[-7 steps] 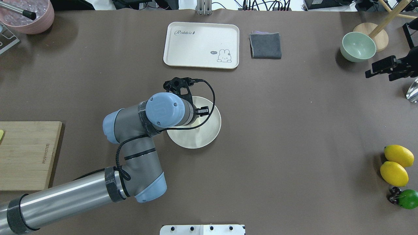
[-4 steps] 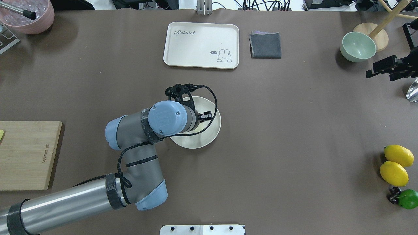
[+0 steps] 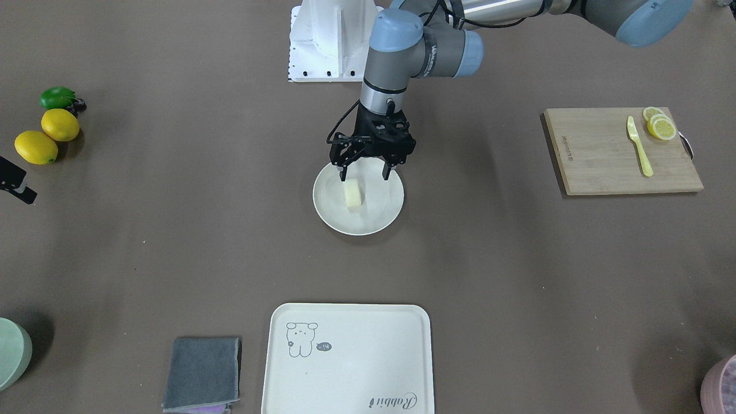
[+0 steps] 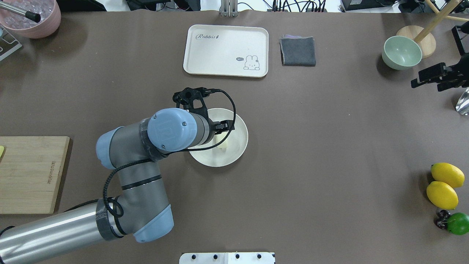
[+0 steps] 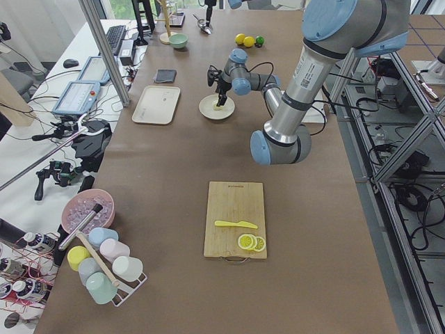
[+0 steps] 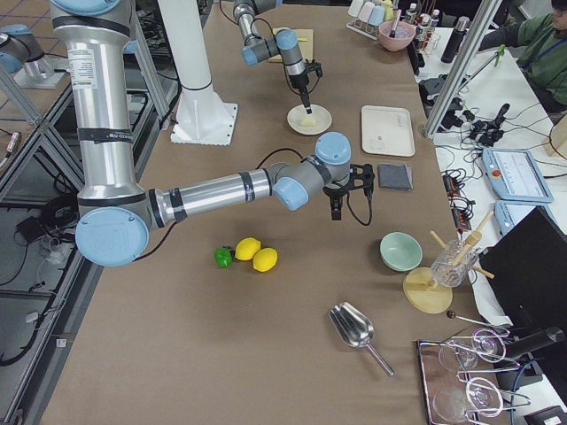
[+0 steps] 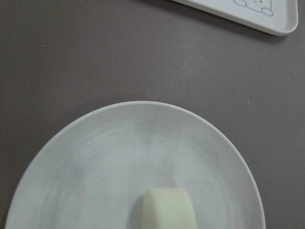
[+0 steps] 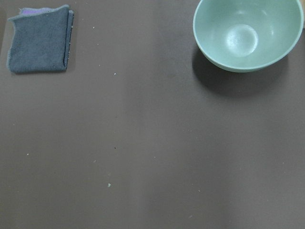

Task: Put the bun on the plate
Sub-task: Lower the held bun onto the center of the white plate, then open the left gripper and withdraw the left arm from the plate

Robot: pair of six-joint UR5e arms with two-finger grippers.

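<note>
The bun [image 3: 353, 194], a small pale cream cylinder, lies on its side on the round cream plate [image 3: 379, 214] in the middle of the table. My left gripper [image 3: 365, 175] hangs open just above the plate's robot-side rim, its fingers [image 3: 343, 171] apart and clear of the bun. The overhead view has my wrist covering much of the plate [image 4: 228, 156], with the bun [image 4: 222, 144] peeking out beside it. In the left wrist view the bun [image 7: 169, 208] sits low on the plate [image 7: 119, 152]. My right gripper [image 4: 421, 79] hovers far off at the table's right edge; its jaws are open.
A cream tray [image 4: 226, 50] and a folded grey cloth [image 4: 298, 50] lie beyond the plate. A green bowl [image 4: 401, 52] stands near the right gripper, with two lemons [image 4: 443, 185] and a lime nearer me. A cutting board [image 3: 615, 152] holds lemon slices [image 3: 660, 126] and a yellow knife.
My left wrist has risen and drawn back toward the left, away from the plate's middle. The bun, hidden under the wrist before, now shows lying free on the plate.
</note>
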